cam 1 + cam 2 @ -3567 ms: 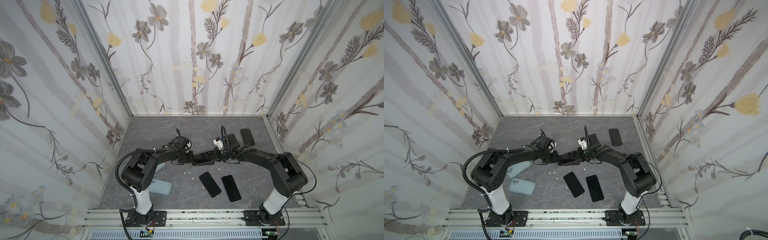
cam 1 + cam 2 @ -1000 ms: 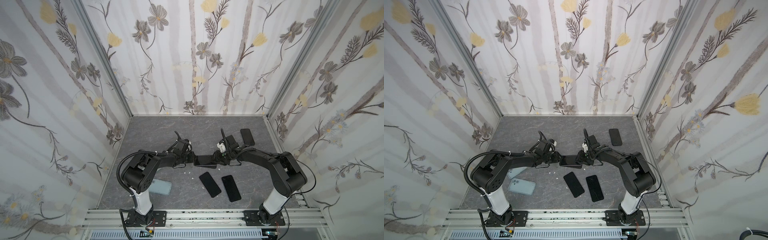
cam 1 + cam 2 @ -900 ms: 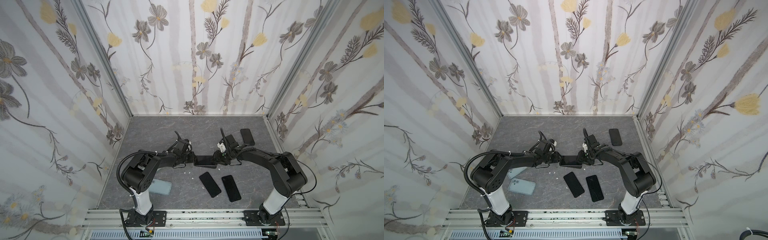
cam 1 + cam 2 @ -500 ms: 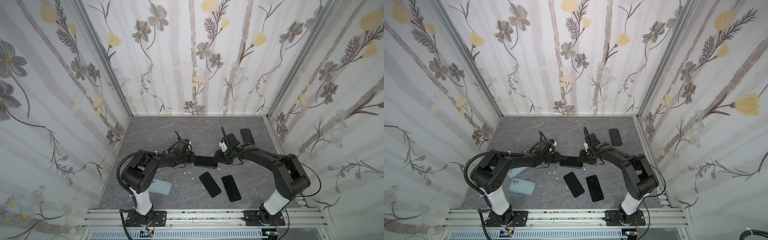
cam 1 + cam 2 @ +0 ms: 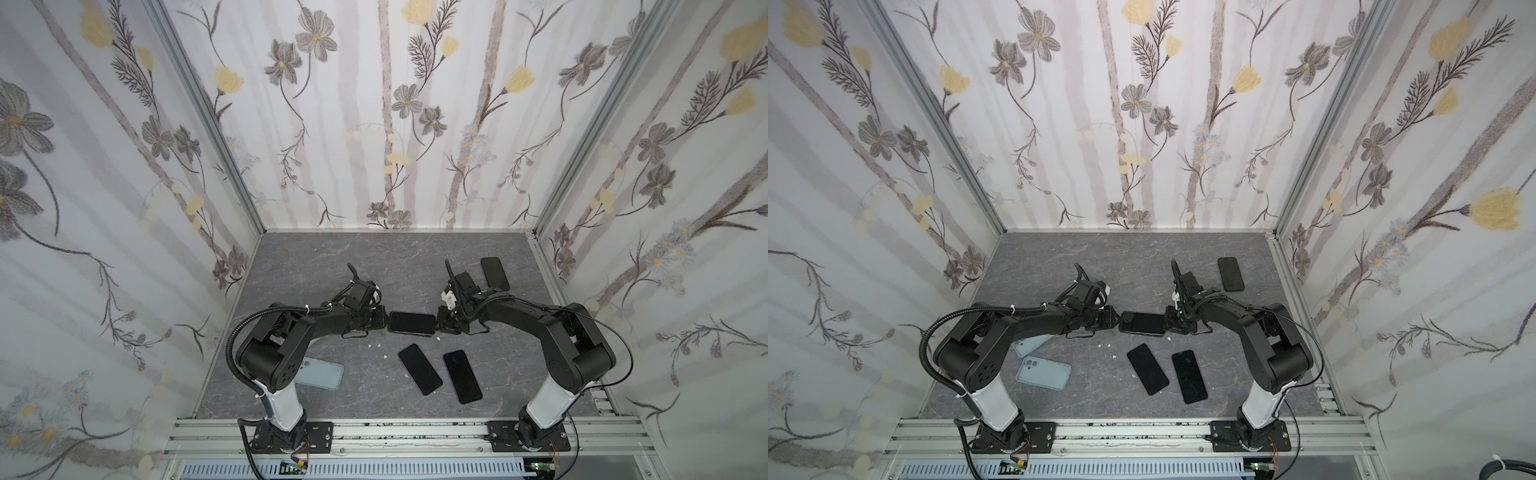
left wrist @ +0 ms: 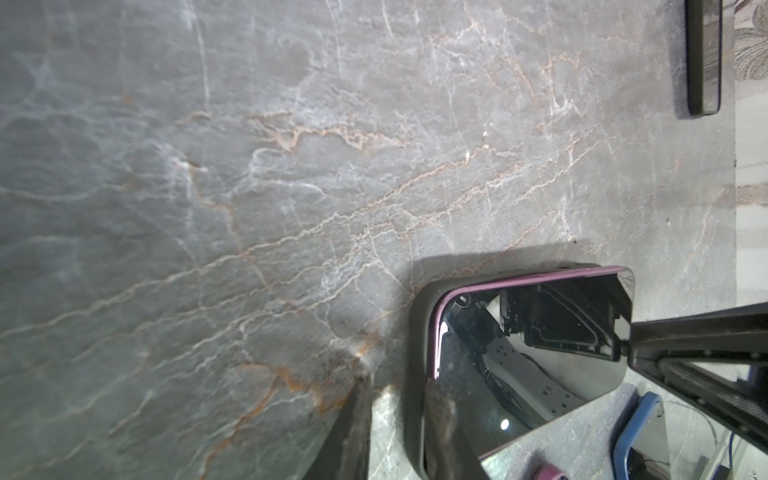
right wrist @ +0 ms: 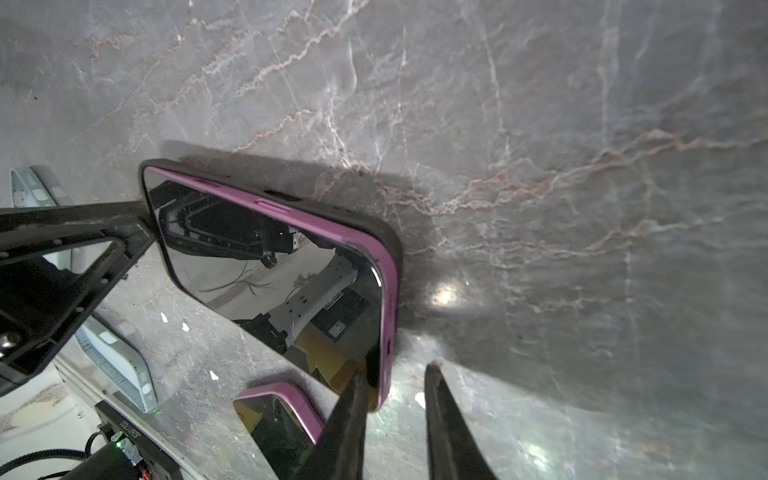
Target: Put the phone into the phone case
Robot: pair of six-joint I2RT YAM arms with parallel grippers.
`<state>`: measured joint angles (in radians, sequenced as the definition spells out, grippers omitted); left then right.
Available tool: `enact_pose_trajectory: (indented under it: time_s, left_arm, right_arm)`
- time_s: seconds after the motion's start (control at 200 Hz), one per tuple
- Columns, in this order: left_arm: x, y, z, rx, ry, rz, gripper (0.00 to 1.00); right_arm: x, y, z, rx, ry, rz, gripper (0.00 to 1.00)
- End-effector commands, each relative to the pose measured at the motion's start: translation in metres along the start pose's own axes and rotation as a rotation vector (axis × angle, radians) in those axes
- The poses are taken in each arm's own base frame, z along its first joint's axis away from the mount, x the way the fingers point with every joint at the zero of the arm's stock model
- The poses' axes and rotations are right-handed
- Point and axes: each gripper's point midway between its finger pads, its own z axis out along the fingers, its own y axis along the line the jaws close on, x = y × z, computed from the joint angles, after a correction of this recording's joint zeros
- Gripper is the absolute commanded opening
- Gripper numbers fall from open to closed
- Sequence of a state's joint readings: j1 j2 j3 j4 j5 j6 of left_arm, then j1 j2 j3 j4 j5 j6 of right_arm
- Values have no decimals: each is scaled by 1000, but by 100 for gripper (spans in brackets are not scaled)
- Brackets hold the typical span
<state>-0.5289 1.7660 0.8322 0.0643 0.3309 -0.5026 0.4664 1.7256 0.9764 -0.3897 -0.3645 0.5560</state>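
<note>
In both top views the phone [image 5: 411, 323] [image 5: 1142, 323] lay screen up at mid-bench [image 5: 374, 257], the left gripper [image 5: 385, 323] [image 5: 1116, 319] and right gripper [image 5: 438, 324] [image 5: 1166, 324] at its short ends. Two more black phones [image 5: 419, 369] lay nearer the front, and a pale blue case [image 5: 1043, 372] lay beside the left arm. In the left wrist view the phone [image 6: 519, 374] sat in the dark phone case [image 6: 417, 353], its purple rim showing. One finger [image 6: 440, 415] lay over the glass and the other just outside the case wall (bench showed between, so no pinch could be confirmed). In the right wrist view the right gripper [image 7: 392, 368] straddled the opposite end, jaws narrowly apart; whether it gripped could not be told.
</note>
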Motion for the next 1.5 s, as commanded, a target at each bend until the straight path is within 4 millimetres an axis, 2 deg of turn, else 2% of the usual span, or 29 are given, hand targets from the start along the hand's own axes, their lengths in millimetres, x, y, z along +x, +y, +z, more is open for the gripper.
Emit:
enact_pose_trajectory:
  time_s: [0.0,0.14,0.36,0.55,0.744,0.854,1.134,1.269,1.494]
  left_arm:
    - [49,24,0,-80,179,-82,25]
    - [57,17,6,-45,217,-77,23]
    - [63,10,8,-29,233,-68,22]
    - [73,0,8,9,247,-75,23]
    - [75,7,8,-29,230,-79,23]
    - [61,10,1,-51,175,-83,25]
    - [1,4,-32,-47,4,-99,26]
    - [-14,-7,-37,-23,-6,-82,28]
    - [-25,-24,-34,30,19,-12,30]
  right_arm:
    - [1,6,2,-34,5,-11,20]
    - [7,13,7,-68,30,-18,17]
    - [13,14,14,-73,47,-16,11]
    - [21,12,19,-66,68,-14,9]
    - [20,5,17,-28,66,-15,11]
    - [9,11,5,-8,27,-34,15]
    - [-26,26,-40,68,-113,-90,21]
    - [-27,26,-42,79,-110,-107,23]
    - [-24,37,-38,76,-108,-150,23]
